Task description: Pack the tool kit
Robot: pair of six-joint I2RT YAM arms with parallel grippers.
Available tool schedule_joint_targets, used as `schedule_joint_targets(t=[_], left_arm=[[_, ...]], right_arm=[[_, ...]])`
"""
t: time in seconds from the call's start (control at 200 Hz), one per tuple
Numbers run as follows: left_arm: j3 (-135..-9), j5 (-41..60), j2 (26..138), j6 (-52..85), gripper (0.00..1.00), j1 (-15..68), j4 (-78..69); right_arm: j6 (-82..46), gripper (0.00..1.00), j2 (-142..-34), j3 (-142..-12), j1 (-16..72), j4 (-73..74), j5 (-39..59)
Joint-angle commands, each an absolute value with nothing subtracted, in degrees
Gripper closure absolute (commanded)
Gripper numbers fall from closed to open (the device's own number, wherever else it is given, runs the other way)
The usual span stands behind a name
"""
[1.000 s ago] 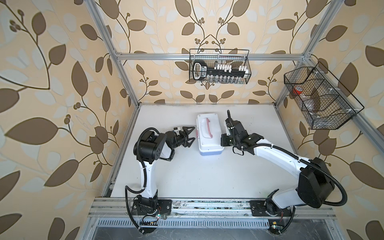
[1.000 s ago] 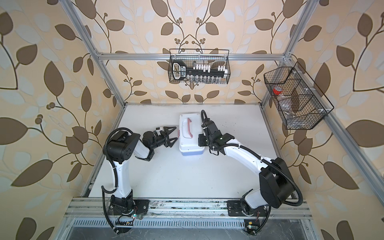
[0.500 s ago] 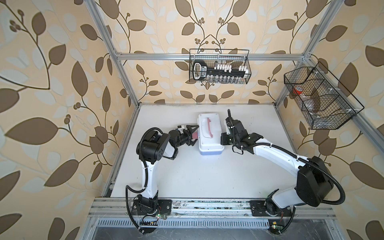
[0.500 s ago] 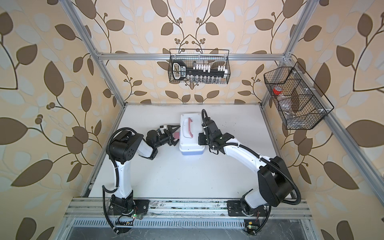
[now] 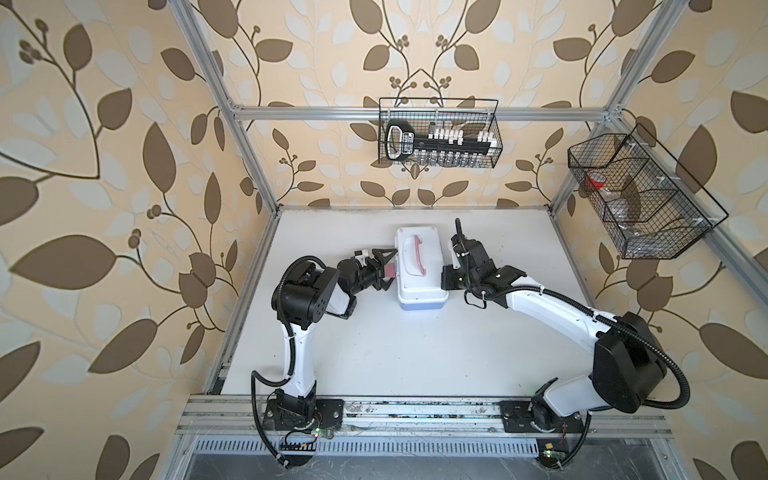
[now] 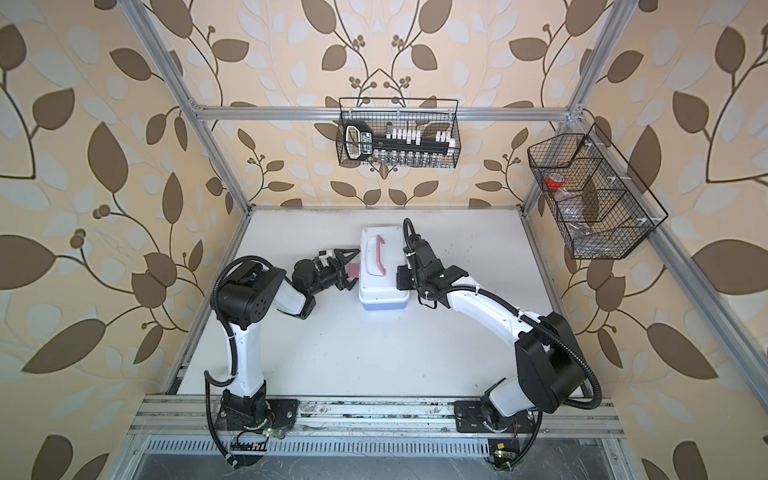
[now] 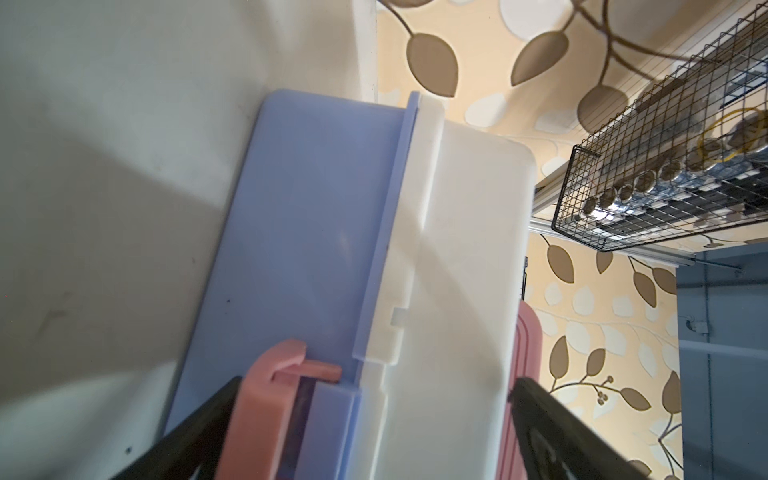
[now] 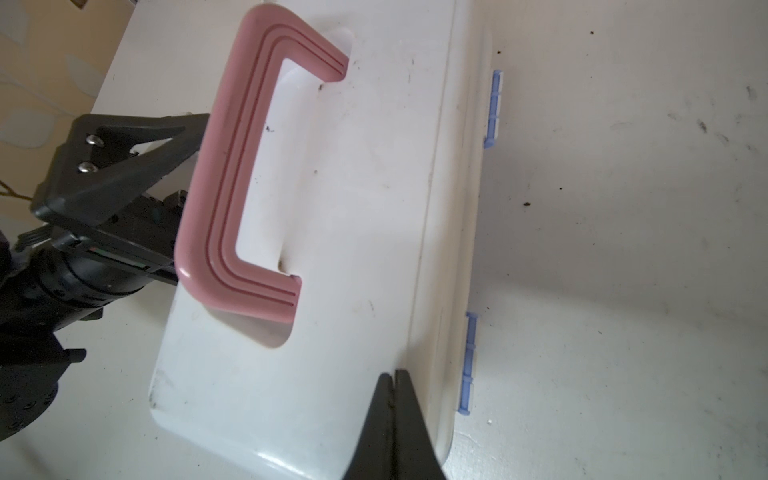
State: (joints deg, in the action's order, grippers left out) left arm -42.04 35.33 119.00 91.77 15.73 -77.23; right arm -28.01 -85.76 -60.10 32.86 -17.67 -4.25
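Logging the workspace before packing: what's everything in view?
tool kit: one, white lid down on light blue base, mid-table.
handle: one, pink, on the lid.
latch: one, pink, kit's left-arm side.
back basket: one, black wire, on the rear rail.
socket set: one, black and white, inside back basket.
side basket: one, black wire, right wall.
red item: one, inside side basket; kind unclear.
table: one, white.
left gripper: open, jaws astride the latch.
right gripper: shut, over the lid.

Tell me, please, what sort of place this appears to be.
Probably a staged robot test cell: leaf wallpaper on an aluminium frame, a left arm and right arm bolted to a rail by a white table, and a wire basket hung on the frame.
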Motion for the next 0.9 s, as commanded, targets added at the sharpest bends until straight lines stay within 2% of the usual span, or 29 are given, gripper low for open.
schedule_joint_targets(t=[0.0, 0.895], left_arm=[[-43.51, 36.54, 113.68, 92.82, 0.02, 17.23, -81.55], [-41.84, 37.09, 109.56, 94.22, 0.03, 15.12, -81.51]], right_arm=[[-27.15, 1.0, -88.78, -58.54, 33.04, -22.77, -3.11], [-26.98, 0.99, -90.46, -58.89, 33.06, -22.92, -2.27]])
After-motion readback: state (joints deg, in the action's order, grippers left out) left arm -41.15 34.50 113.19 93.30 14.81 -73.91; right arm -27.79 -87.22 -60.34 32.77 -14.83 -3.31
